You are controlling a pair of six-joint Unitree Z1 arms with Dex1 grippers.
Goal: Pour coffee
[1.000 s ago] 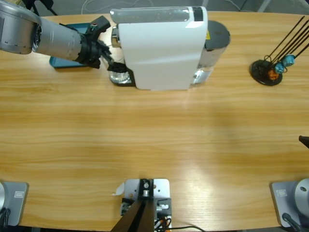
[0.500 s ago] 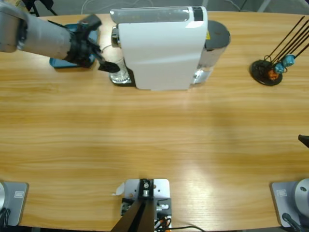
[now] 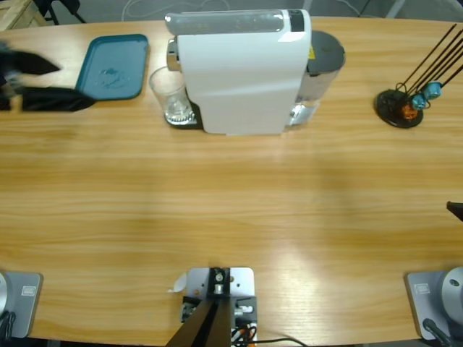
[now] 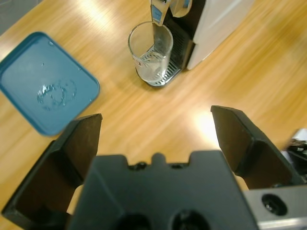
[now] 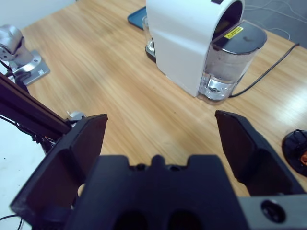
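Coffee, as a pale brown liquid, cannot be made out: the clear glass on the drip grate under the spout of the white coffee machine shows only a faint clear film at its bottom in the left wrist view. The glass stands upright at the machine's left end in the high view, just beside the white body and apart from the teal tray, which lies flat near the table's far edge and carries only a few water droplets. The transparent water tank at the machine's other end holds some clear water; a black cable runs from it across the wooden table.

Left gripper hangs above bare wood on the near side of tray and glass, jaws spread wide and holding nothing; in the high view it appears as a dark blurred shape at the left edge, well apart from the glass. Right gripper also stands wide and unloaded, looking over a broad stretch of bare table toward the machine. A black pod stand with thin rods and small blue and orange pods sits near the right edge, well apart from the machine.
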